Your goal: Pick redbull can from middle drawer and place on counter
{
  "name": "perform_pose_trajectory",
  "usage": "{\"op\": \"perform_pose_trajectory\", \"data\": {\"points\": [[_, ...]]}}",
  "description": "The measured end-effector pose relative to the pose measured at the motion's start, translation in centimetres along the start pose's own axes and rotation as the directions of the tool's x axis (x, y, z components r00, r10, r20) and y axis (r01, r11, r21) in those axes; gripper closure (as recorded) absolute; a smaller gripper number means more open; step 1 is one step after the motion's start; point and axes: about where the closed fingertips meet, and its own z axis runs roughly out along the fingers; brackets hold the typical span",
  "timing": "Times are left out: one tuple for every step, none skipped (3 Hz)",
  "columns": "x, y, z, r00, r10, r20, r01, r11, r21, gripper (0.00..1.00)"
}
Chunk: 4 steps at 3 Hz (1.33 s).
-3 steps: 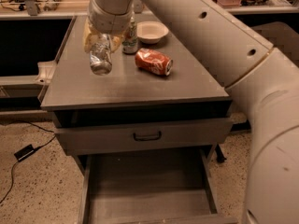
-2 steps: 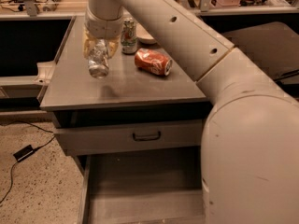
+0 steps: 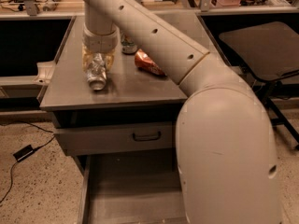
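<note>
While the gripper (image 3: pixel 98 70) is hovering upper left over the worktop (image 3: pixel 140 88), its fingers (image 3: pixel 88 62) are releasing the seemingly light, slippery redbull can (image 3: pixel 97 81) mid-body.

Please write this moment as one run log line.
gripper: releases redbull can | position: above counter | middle drawer: open

Top of redbull can (image 3: pixel 97 80) hidden in gripper (image 3: pixel 98 69) over counter (image 3: pixel 140 90); middle drawer (image 3: pixel 131 190) cut off at btm
</note>
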Motion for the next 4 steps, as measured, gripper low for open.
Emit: {"op": "perform_pose_trajectory", "data": {"points": [[-0.05, 0.01, 0.46, 1.000, 0.000, 0.007, 0.000, 1.0000, -0.002, 0.57], [-0.05, 0.01, 0.46, 1.000, 0.000, 0.007, 0.000, 1.0000, -0.002, 0.35], [-0.05, 0.00, 0.46, 1.000, 0.000, 0.007, 0.000, 1.0000, -0.002, 0.10], [-0.05, 0.00, 0.46, 1.000, 0.000, 0.007, 0.000, 1.0000, -0.002, 0.00]]}}
